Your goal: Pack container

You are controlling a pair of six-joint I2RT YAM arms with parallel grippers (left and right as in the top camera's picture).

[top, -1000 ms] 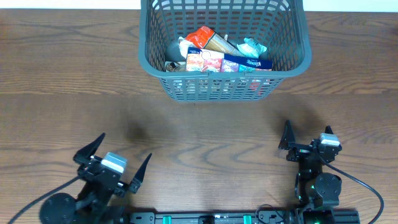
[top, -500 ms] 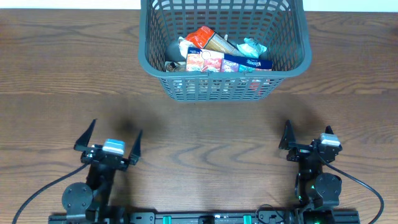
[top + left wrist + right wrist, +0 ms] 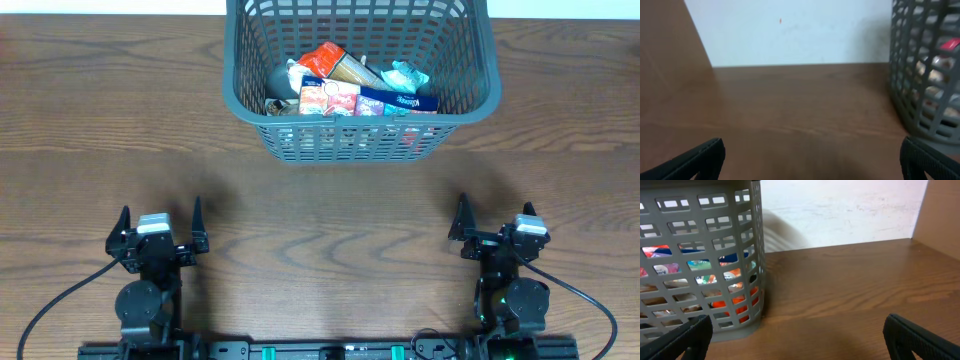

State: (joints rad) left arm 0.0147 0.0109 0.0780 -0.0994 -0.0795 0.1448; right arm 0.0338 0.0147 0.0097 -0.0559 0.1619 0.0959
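Note:
The container (image 3: 240, 70), a dark grey-blue lattice basket, stands at the back middle of the table and holds several snack packages (image 3: 345, 85). It shows at the right edge of the left wrist view (image 3: 925, 75) and on the left of the right wrist view (image 3: 700, 255). My left gripper (image 3: 160, 222) is open and empty near the front left edge, pointing toward the back. My right gripper (image 3: 492, 218) is open and empty near the front right edge. Both are well short of the container, with only bare wood between their fingers (image 3: 810, 160) (image 3: 800, 340).
The wooden table (image 3: 330, 210) lies bare between the grippers and the container. A pale wall (image 3: 790, 30) runs behind the table. A wooden side panel stands at the far left (image 3: 665, 50) and another at the far right (image 3: 945, 210).
My left arm has swung from a tilted pose to straight, facing the back, shifting slightly left and back. The right arm and the container have not moved.

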